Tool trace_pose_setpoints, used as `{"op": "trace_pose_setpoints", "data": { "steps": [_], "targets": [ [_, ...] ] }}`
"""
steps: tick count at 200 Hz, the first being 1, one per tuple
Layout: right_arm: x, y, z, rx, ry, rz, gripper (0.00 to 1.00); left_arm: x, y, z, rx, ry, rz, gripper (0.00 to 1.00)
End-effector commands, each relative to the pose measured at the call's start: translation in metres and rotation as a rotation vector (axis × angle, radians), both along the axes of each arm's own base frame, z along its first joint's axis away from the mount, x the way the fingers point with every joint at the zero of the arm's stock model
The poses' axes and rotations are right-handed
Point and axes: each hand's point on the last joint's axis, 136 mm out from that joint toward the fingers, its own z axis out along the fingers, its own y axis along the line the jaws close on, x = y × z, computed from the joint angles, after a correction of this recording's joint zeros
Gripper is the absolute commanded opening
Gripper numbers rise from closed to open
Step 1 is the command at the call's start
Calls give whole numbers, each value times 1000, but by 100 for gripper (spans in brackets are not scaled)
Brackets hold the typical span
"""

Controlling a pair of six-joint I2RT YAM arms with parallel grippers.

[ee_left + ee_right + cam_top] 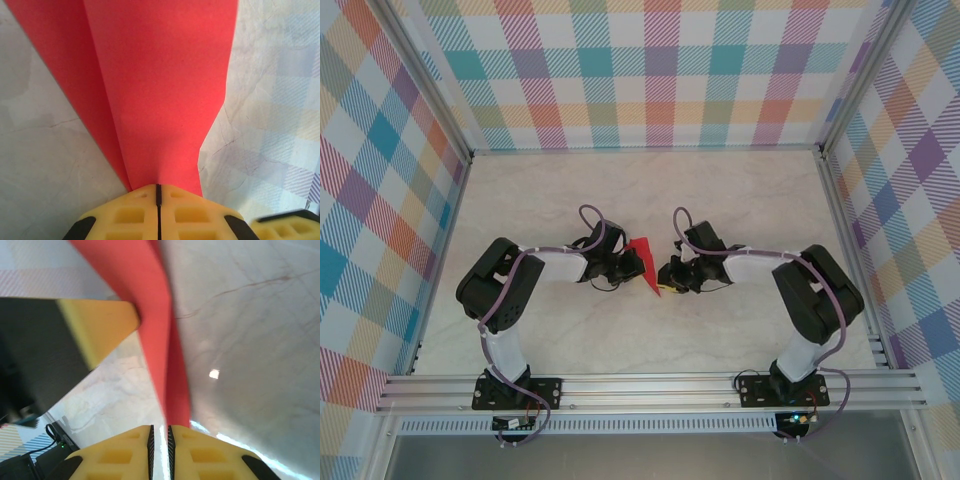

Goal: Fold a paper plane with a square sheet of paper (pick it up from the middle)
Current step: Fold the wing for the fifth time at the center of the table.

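Yellow fingers (130, 215) of the left end effector (158, 192) sit at the bottom of the left wrist view. They are pressed together with only a hairline seam between them. They are clamped on the paper plane (160, 90), which fans up and away from them as a broad red panel with a second layer showing along its left side. A corner of another yellow pad (282, 227) shows at the lower right of that view.

The right wrist camera shows the other end. The right end effector (160, 432) has its fingers (115, 460) nearly together, leaving a thin slit. The plane's narrow red strip (155, 350) runs down to their tips. Higher up, the left arm's yellow and black finger (95, 325) meets the strip from the left side, blurred.

From above, the plane (642, 262) is a small red wedge near the middle of the pale marbled worktop (640, 190). It is held by the left end effector (626, 268), with the right end effector (666, 283) at the plane's tip. Whether it touches the worktop cannot be told.

Both arms bend inward from bases bolted to an aluminium rail (650, 385) at the near edge. Purple cables (590, 215) loop over their wrists. Plaid walls (640, 70) close in the back and both sides. The two wrists crowd the plane and cover its edges from above.
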Motion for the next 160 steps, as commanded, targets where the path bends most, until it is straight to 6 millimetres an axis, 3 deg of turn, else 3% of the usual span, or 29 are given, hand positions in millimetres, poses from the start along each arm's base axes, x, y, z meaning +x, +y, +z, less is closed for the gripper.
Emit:
{"op": "trace_pose_setpoints", "data": {
  "steps": [1, 51, 160],
  "targets": [
    [-4, 5, 6, -30, -33, 50, 17, -12, 16, -29, 112, 66, 17, 7],
    [1, 20, -9, -34, 0, 83, 14, -11, 16, -29, 115, 67, 18, 7],
    [-18, 2, -38, -124, 77, 95, 13, -11, 18, -31, 124, 70, 22, 7]
  ]
}}
